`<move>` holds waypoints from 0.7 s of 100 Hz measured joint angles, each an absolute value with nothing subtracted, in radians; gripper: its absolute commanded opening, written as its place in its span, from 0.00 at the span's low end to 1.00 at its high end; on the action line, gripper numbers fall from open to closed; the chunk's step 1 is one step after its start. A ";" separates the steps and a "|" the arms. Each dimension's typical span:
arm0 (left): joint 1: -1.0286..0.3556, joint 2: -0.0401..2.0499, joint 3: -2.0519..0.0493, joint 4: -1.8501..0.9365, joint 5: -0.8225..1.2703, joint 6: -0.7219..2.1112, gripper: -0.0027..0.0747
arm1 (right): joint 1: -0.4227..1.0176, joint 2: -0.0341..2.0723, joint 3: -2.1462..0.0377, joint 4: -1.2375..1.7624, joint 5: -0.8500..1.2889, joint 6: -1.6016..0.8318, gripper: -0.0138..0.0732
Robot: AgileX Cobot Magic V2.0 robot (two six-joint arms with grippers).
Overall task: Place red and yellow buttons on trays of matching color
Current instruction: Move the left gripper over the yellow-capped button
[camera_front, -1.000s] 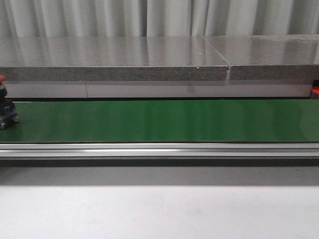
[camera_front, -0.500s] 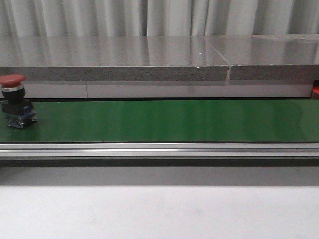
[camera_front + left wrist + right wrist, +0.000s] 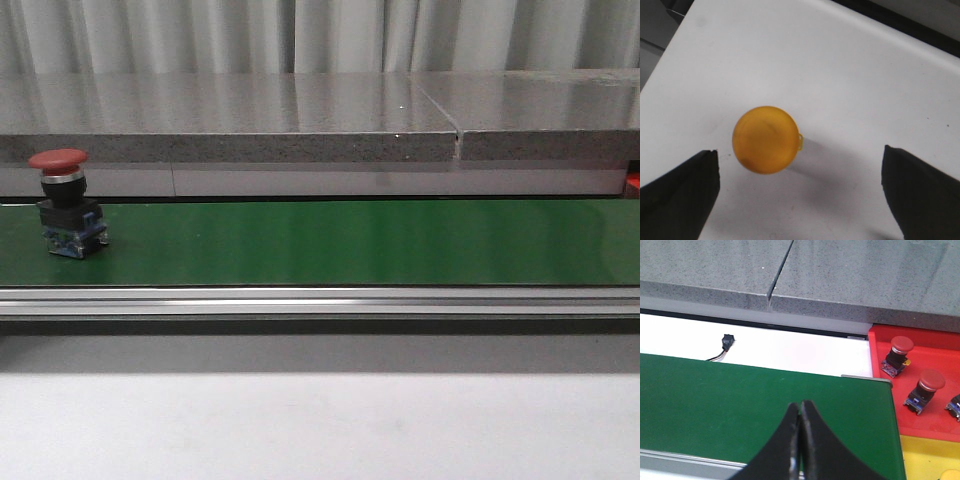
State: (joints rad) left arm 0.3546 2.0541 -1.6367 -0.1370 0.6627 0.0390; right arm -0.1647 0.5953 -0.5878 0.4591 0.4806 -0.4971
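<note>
A red button (image 3: 68,215) is sitting upright on the green belt (image 3: 350,242), the left hand (image 3: 800,187) is hanging released over a yellow button (image 3: 766,140), and the right hand (image 3: 800,442) is resting clenched.

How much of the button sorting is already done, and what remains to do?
Done: three red buttons already stand on the red tray. In hand: nothing. The right gripper is shut and empty over the green belt; the left gripper is open above a yellow button on the white surface. Left: another red button stands on the belt, not yet picked.
</note>
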 measured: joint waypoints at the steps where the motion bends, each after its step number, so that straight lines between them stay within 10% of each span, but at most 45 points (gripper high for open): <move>1: 0.355 2.057 -1.639 -0.136 0.663 0.039 0.87 | -0.165 0.595 -0.588 0.459 0.481 -0.497 0.08; 49: 0.355 2.190 -1.737 -0.099 0.662 0.039 0.85 | -0.165 0.595 -0.588 0.459 0.481 -0.497 0.08; 70: 0.355 2.197 -1.747 -0.083 0.662 0.039 0.60 | -0.165 0.595 -0.588 0.459 0.481 -0.497 0.08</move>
